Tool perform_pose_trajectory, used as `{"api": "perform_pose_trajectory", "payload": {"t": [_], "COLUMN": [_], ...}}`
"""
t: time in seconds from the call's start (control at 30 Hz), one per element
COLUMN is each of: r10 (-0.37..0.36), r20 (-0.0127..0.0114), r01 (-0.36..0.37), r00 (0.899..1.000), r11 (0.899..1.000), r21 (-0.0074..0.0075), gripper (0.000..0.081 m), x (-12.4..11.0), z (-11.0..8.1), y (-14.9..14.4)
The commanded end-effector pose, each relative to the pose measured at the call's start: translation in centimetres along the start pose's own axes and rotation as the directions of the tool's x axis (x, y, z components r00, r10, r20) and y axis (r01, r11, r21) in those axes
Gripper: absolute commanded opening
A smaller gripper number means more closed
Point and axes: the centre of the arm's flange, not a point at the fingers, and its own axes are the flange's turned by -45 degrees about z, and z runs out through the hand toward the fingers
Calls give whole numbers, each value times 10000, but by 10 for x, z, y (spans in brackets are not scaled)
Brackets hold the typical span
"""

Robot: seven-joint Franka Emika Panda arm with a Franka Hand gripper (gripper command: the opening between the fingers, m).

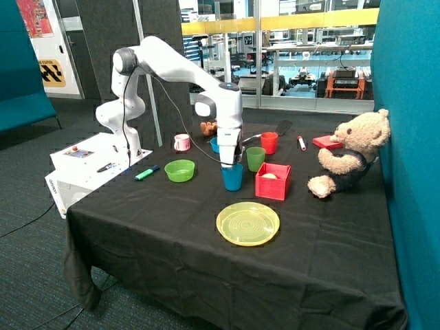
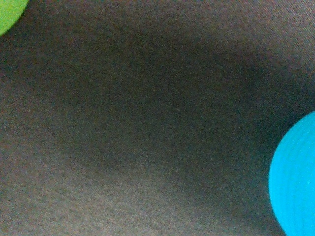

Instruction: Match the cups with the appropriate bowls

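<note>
Altogether four cups show: blue cup [image 1: 232, 177] under the gripper [image 1: 229, 163], green cup [image 1: 255, 159] just behind, red cup further back, pink mug on the left. Green bowl [image 1: 179, 170] sits apart; blue bowl [image 1: 215, 144] hides behind the arm. Grip state: cannot tell; no writing readable.

Blue bowl [image 1: 215, 144]: sitting mostly hidden behind the arm.
Gripper [image 1: 229, 165]: fingers reaching into the blue cup [image 1: 232, 177], grip unclear.
Wrist view: frame edges cropping green [image 2: 9, 12] and blue [image 2: 295, 179] patches.
</note>
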Motion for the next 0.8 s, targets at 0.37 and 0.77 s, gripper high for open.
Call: {"api": "perform_pose_trajectory", "payload": {"t": [0.37,0.77], "r10": [49,-111], "r20": [40,39], "r01": [-49,111], "r00": [10000,9999], "r11": [10000,9999], "r21": [40,40], "gripper": [0,0], "x": [-9,-10], "z": [0,-6], "y": [-1,-9]}}
